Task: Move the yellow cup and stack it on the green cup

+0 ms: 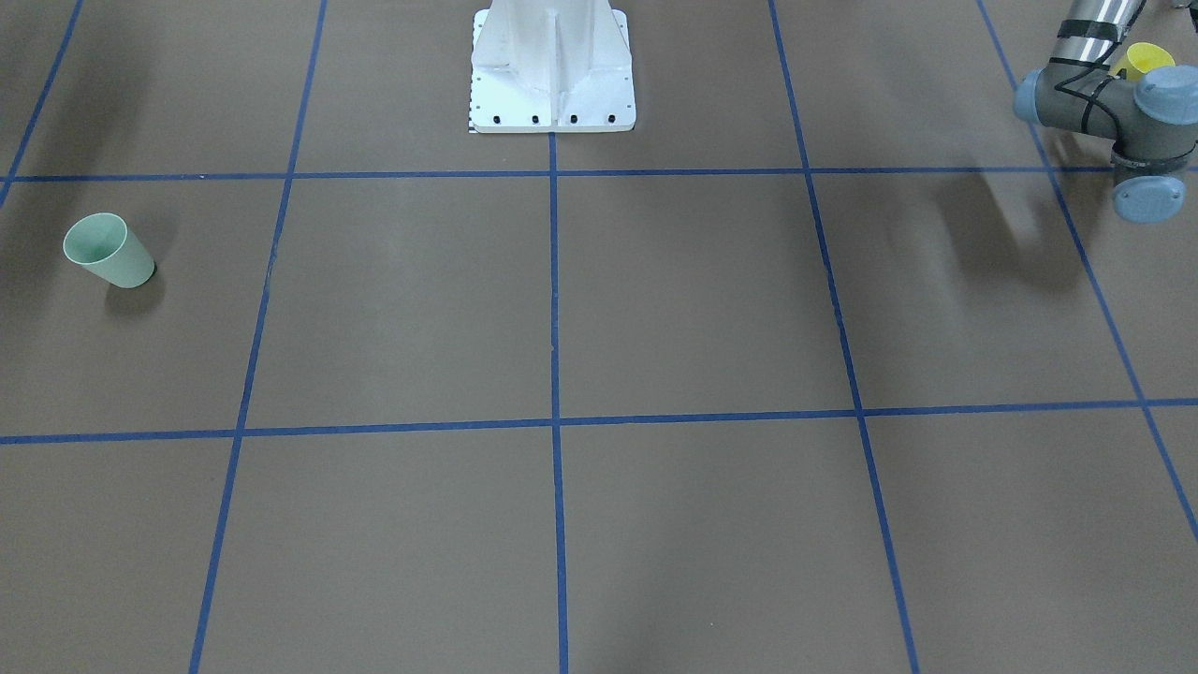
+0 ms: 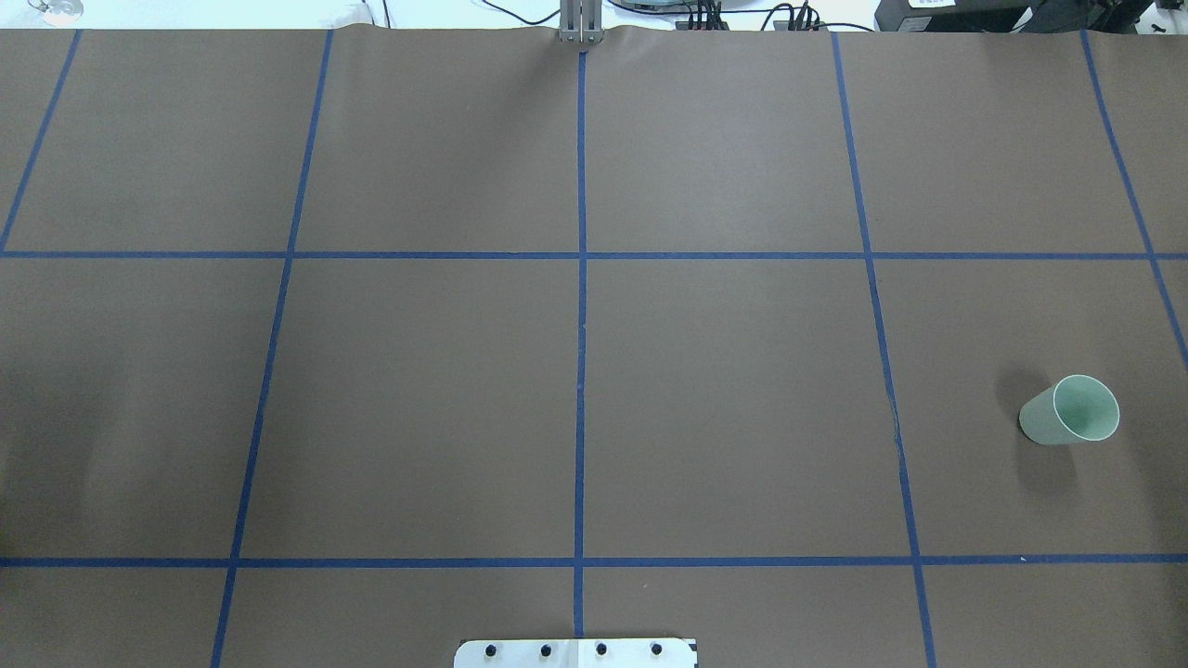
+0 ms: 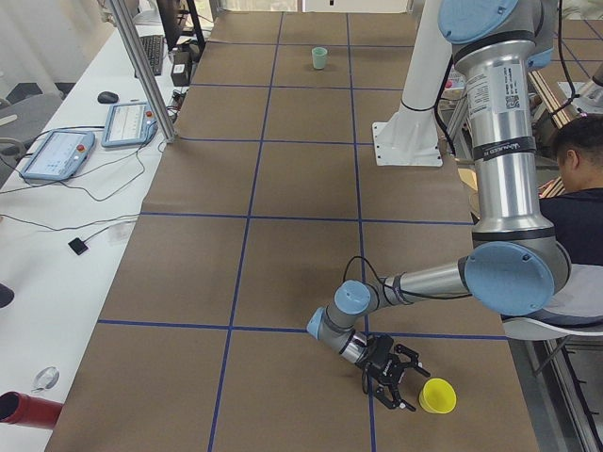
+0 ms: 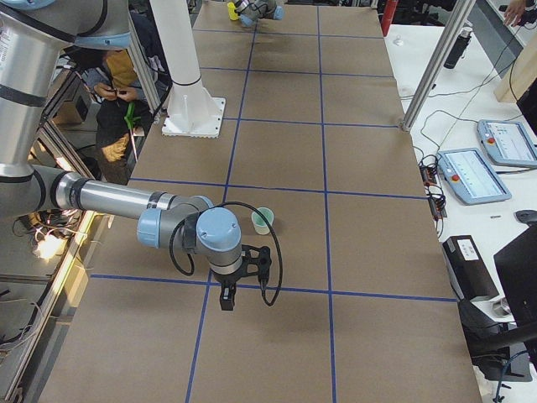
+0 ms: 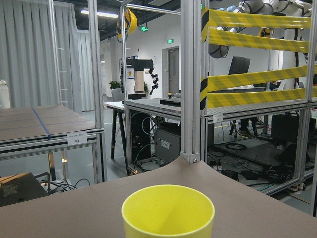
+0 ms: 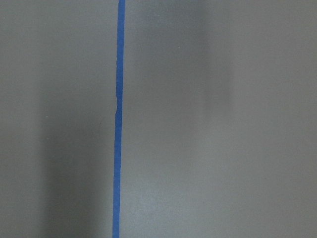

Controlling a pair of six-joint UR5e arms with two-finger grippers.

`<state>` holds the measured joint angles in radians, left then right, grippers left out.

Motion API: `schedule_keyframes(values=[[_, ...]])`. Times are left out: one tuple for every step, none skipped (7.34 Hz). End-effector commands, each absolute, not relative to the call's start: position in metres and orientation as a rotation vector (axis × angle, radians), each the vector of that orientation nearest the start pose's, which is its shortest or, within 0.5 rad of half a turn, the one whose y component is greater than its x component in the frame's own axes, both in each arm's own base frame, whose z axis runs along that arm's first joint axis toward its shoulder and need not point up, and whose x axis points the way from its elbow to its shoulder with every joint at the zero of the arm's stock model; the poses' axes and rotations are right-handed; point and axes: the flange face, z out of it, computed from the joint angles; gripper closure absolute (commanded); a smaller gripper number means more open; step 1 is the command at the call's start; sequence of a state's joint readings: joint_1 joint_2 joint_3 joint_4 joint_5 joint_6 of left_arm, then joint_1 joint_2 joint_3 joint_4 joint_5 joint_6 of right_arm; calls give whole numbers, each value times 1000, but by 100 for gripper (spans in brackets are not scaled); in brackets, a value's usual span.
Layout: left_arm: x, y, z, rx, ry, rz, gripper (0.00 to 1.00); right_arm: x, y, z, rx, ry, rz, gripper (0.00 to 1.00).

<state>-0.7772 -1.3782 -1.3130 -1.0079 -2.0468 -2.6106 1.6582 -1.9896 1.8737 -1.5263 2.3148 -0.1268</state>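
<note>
The yellow cup [image 1: 1144, 58] stands upright near the table's corner on my left side, partly hidden behind my left arm's wrist joints [image 1: 1151, 122]. In the left wrist view the yellow cup's [image 5: 168, 210] rim fills the bottom centre, with no fingers showing. My left gripper [image 3: 400, 386] sits low, just beside the yellow cup [image 3: 437, 395] and apart from it; it is open. The green cup [image 2: 1069, 410] stands alone far off on my right side. My right gripper [image 4: 232, 284] hangs above the table a little way from the green cup [image 4: 263, 220]; it is open.
The white robot pedestal [image 1: 552, 70] stands at mid-table on my edge. Blue tape lines [image 6: 117, 124] grid the brown table. A seated person [image 3: 575, 188] is close behind my left arm. A side bench holds control tablets [image 3: 57, 151] beyond an aluminium post [image 3: 141, 66].
</note>
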Motion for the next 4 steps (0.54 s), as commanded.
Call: schedule_keyframes(values=[[111,-228,897,-384,-1256,-1851,0,93,-304,676,13,-747,-13,0],[104,-219,912,-396,-1287,-1855,0,93,-305,675,15,-746,-14,0],[98,-211,922,-415,-1316,-1860,0,93,-307,674,19,-746,-14,0],[96,-205,927,-436,-1341,-1865,0,93,-307,674,19,-746,-15,0]])
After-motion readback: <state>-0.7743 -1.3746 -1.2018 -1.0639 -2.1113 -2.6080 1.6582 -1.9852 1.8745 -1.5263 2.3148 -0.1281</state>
